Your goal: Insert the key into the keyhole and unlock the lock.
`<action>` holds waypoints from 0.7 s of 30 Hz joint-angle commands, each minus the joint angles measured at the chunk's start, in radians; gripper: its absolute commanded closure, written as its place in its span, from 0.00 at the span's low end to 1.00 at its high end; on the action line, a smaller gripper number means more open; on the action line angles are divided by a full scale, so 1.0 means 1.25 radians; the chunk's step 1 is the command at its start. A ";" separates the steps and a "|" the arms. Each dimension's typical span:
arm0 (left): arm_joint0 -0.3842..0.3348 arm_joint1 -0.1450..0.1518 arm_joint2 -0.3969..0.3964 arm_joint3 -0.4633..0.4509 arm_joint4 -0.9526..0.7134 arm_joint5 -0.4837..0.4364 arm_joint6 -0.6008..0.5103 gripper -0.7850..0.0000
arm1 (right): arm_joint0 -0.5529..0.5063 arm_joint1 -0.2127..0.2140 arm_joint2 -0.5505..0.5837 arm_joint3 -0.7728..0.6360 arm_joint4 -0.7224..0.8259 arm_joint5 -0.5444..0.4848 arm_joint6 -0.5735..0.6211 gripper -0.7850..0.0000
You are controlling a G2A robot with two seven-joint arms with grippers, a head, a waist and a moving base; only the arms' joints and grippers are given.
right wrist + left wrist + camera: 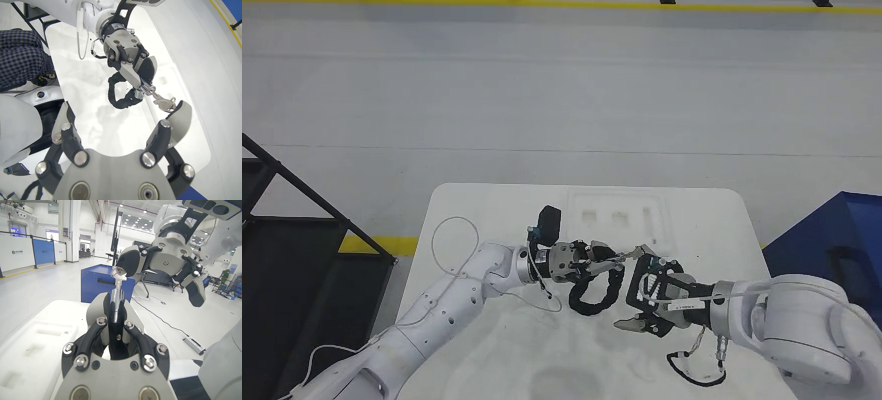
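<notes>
In the lower middle of the top view, the left hand (582, 262) is clamped on the chrome lock cylinder (116, 302). It holds the cylinder clear of the white counter (492, 220) with the keyhole end turned toward the other arm, probably so the lock cannot twist away when the key turns. The black sheathed cable loop (582, 298) of the lock hangs just below this hand, toward the frame's bottom edge. At the cylinder's mouth, the silver metal key (118, 274) has its blade in the keyhole, so insertion looks done and turning is what remains. The key's head appears to touch one pad (128, 262) of the right hand (642, 290), whose fingers stand wide apart and grip nothing. I judge it is placed there to close on the head. Farther up the frame, a white foam tray (617, 215) with rectangular recesses lies on the counter.
</notes>
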 commanded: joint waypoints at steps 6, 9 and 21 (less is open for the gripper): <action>0.003 -0.006 -0.012 0.003 0.023 -0.006 -0.001 1.00 | 0.015 0.001 0.003 0.001 0.008 0.030 0.015 0.00; 0.002 -0.006 -0.014 0.000 0.045 -0.006 -0.001 1.00 | 0.017 0.005 0.034 0.004 0.005 0.015 0.012 0.00; -0.010 0.009 0.014 -0.018 0.064 -0.006 0.006 1.00 | 0.005 0.022 0.069 0.006 -0.157 -0.213 -0.038 0.49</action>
